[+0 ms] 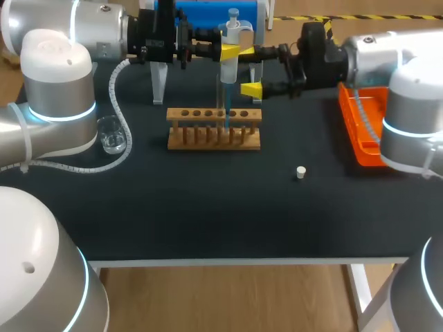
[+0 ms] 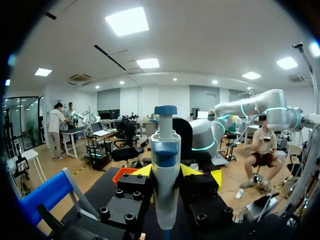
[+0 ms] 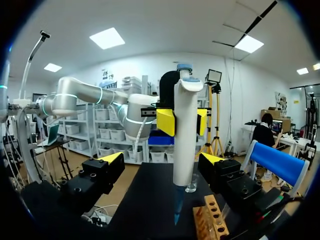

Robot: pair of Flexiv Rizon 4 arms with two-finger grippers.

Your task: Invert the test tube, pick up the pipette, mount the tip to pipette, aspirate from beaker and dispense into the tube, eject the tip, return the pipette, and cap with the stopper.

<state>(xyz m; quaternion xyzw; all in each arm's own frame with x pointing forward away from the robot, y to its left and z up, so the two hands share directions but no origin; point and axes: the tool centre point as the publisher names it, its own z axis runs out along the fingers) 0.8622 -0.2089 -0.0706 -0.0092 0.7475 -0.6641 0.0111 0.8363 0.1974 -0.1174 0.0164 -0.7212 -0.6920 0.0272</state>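
Observation:
My left gripper [image 1: 223, 50] is shut on the white pipette [image 1: 229, 52] and holds it upright over the wooden tube rack [image 1: 214, 129]. The pipette's blue tip [image 1: 225, 114] points down into one of the rack's holes, where a clear tube seems to stand. In the left wrist view the pipette [image 2: 165, 170] is clamped between the gripper's [image 2: 167, 172] fingers. My right gripper [image 1: 252, 70] stands open just right of the pipette. In the right wrist view the pipette [image 3: 185, 130] hangs just ahead of the wide-apart fingers of the right gripper [image 3: 162, 158], untouched. A small white stopper [image 1: 300, 173] lies on the table.
A glass beaker [image 1: 111, 135] stands left of the rack, close to my left arm's cable. An orange tray [image 1: 360, 128] lies at the right edge under my right arm. The pipette stand [image 1: 159, 79] is behind the rack.

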